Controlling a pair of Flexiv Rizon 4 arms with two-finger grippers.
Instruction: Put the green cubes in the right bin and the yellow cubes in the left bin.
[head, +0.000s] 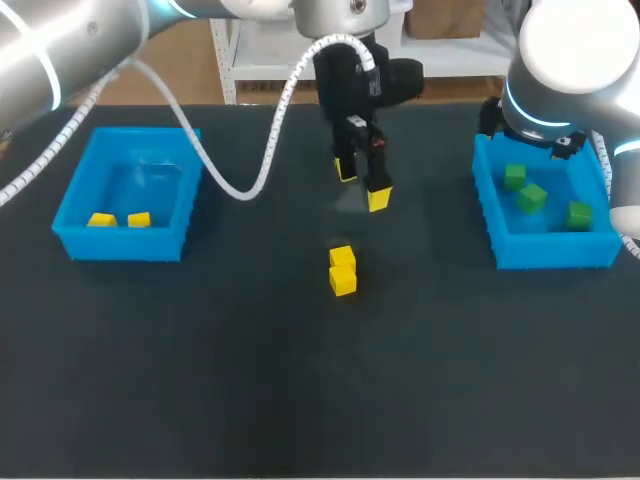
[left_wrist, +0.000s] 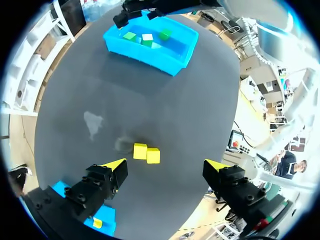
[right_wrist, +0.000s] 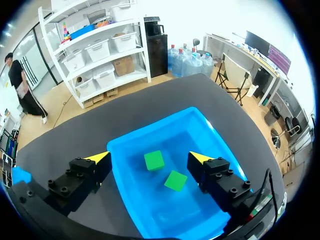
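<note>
Green looks finished: three green cubes (head: 530, 197) lie in the right bin (head: 500, 255), well right of the stray yellow pair (head: 342, 270) on the worktop (head: 200, 380). Well left of the pair, the left bin (head: 120, 247) holds two yellow cubes (head: 102, 219). The left end effector (head: 362, 185) hangs wide and empty just beyond the pair. The right end effector (right_wrist: 150, 159) is wide too, far to its right.

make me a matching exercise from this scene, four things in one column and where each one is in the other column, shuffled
Things
1. three small green cubes
2. two touching yellow cubes
3. two separate yellow cubes
4. right gripper

Places
A. inside the left blue plastic bin
B. open, above the right blue plastic bin
C. on the bare black table, near its middle
D. inside the right bin

Pairs: 1-D, 2-C, 3-A, 4-B
</note>
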